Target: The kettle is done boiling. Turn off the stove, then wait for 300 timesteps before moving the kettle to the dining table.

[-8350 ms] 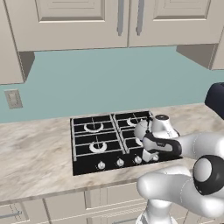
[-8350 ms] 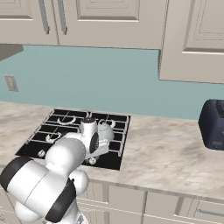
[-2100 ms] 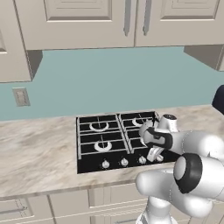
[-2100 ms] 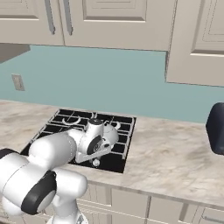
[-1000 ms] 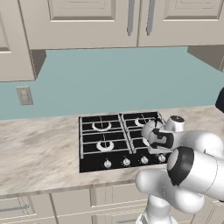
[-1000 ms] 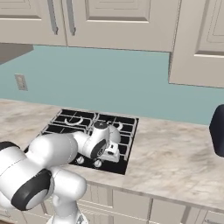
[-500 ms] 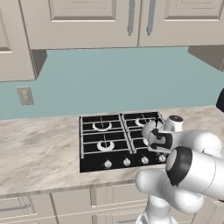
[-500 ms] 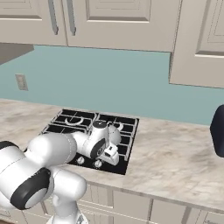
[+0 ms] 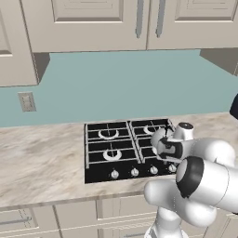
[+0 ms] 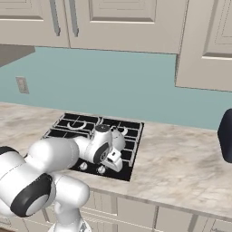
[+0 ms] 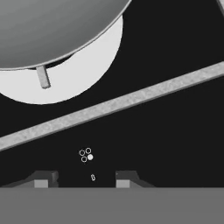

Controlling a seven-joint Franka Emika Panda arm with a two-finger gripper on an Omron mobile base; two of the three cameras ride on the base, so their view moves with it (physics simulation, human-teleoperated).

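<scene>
I've got the claw (image 11: 83,179) parted and empty, low over the stove (image 9: 109,151) front by its burner markings, kettle (image 11: 48,26) on its burner at the hand view's upper left, so I'd judge we're at knob-off, with wait and table move pending.

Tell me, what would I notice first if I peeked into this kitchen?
Probably the big white robot arm, bent low over the front right part of the black stove set in the marbled counter. Its gripper hovers just above the black stove top, and the hand view shows the silver-grey kettle close ahead on a white burner ring. Behind it all runs a pale blue wall under cream cupboards.
</scene>
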